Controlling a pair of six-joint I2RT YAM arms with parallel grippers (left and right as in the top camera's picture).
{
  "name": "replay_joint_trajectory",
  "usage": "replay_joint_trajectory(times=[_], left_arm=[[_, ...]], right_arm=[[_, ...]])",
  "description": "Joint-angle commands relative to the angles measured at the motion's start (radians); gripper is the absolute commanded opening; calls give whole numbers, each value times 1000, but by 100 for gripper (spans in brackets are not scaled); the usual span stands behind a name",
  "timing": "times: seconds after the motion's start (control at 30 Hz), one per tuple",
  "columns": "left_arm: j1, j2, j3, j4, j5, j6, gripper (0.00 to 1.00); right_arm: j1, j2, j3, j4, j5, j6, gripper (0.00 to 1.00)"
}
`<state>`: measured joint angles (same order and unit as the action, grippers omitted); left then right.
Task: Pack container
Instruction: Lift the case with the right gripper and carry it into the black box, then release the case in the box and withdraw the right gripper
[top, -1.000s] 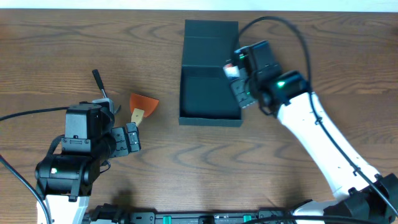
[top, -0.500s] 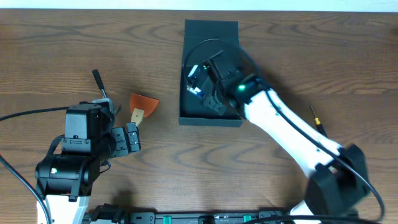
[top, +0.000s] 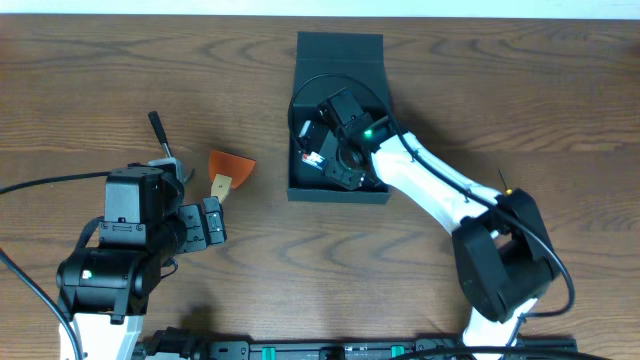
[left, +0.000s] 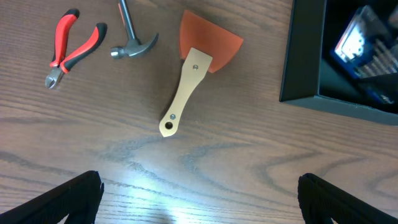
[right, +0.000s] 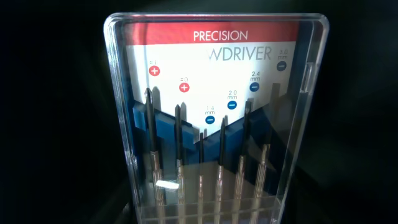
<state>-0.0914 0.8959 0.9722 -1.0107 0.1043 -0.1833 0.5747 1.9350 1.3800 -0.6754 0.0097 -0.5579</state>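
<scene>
Dark teal container (top: 337, 194) sits open at the far centre of the desk (top: 500, 80). The right claw (top: 318, 150) reaches inside, pinching a clear precision screwdriver set case (right: 214, 112), apparently to set it down there. The left claw (top: 205, 222) hangs spread wide near an orange scraper (left: 194, 68).

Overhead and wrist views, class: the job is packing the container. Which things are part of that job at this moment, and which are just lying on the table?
In the job:
- container
- precision screwdriver set, held by the right gripper inside the container

Just lying about:
- orange scraper
- hammer
- red-handled pliers
All three rest untouched on the table.
</scene>
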Motion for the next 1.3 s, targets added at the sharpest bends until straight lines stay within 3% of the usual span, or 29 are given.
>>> replay_joint_trajectory(times=[0.0,0.2,0.23,0.3,0.37,0.4,0.47,0.7,1.0,1.13,1.27], left_arm=[[6,-2,22,-2,-11,6,98],[6,-2,22,-2,-11,6,98],[6,-2,22,-2,-11,6,99],[6,-2,22,-2,-11,6,99],[6,-2,22,-2,-11,6,99],[6,-2,22,-2,-11,6,98],[6,-2,22,-2,-11,6,99],[6,-2,22,-2,-11,6,98],[6,-2,22,-2,-11,6,98],[6,-2,22,-1,-11,6,99],[6,-2,22,-1,-11,6,98]], right_arm=[[-25,40,19,2,-23,-24,1],[-29,68,19,3,-22,-35,3],[-29,68,19,3,-22,-35,9],[-29,68,19,3,-22,-34,29],[-29,68,19,3,-22,-34,33],[-29,68,19,2,-22,-34,40],[-29,68,19,3,-22,-25,60],[-29,66,27,3,-22,-23,77],[-32,13,136,-58,-22,61,86],[-55,-19,258,-173,-6,140,79],[-137,-58,388,-274,206,463,80]])
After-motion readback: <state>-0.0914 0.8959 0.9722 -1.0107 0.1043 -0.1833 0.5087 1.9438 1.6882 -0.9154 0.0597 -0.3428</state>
